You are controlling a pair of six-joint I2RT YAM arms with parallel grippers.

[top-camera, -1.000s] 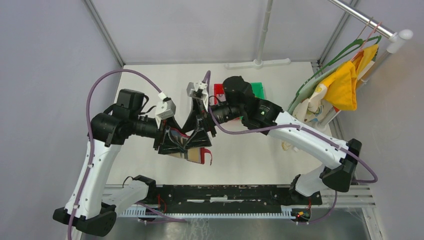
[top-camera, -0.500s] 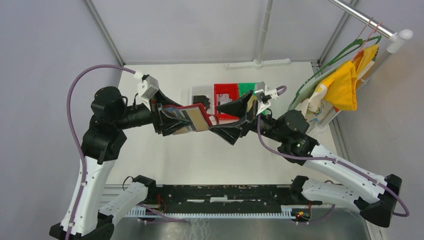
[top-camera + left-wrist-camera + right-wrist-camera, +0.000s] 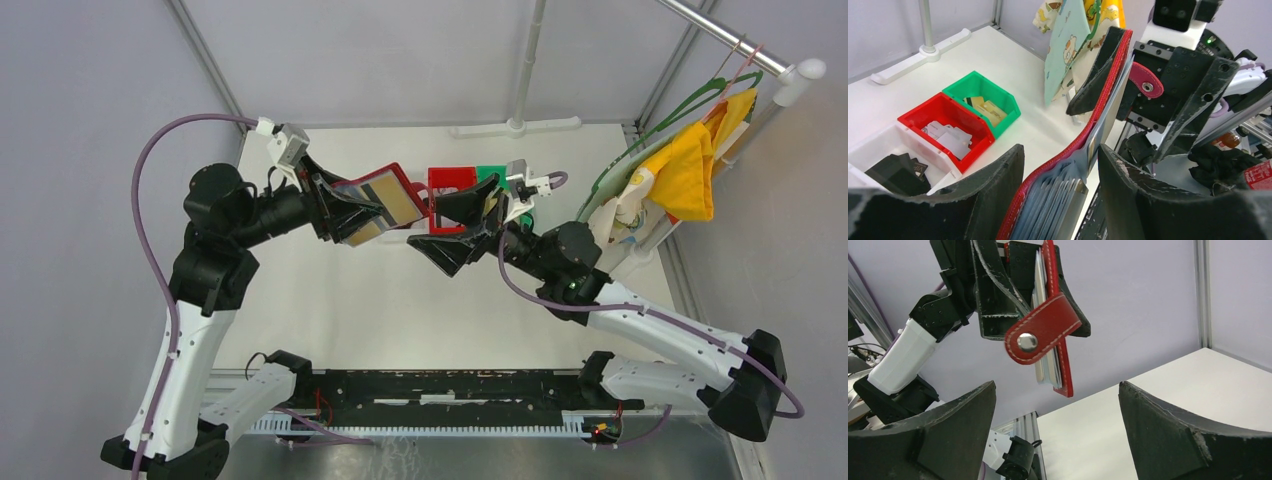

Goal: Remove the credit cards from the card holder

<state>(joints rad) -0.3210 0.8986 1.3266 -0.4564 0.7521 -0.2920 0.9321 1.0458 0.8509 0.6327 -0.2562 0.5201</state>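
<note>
The dark red card holder (image 3: 385,200) hangs in the air above the table, with my left gripper (image 3: 362,212) shut on it. In the left wrist view it stands edge-on between the fingers (image 3: 998,190), and several grey credit cards (image 3: 1060,207) sit in its pockets. Its snap strap tab (image 3: 1043,335) hangs down toward the right wrist camera. My right gripper (image 3: 425,220) is open just right of the holder, facing it, with nothing in its jaws. In the right wrist view the holder (image 3: 1064,365) is ahead of the wide-open fingers (image 3: 963,425).
A red bin (image 3: 450,185) and a green bin (image 3: 497,176) sit at the back of the table, both holding cards. A white bin (image 3: 883,150) with dark items sits beside them. Hangers with yellow cloth (image 3: 690,165) hang at right. A white pole base (image 3: 515,126) stands at the back.
The right gripper opened, left the holder and swung to the right. The left arm carried the holder up and toward the back, turning its face upward.
</note>
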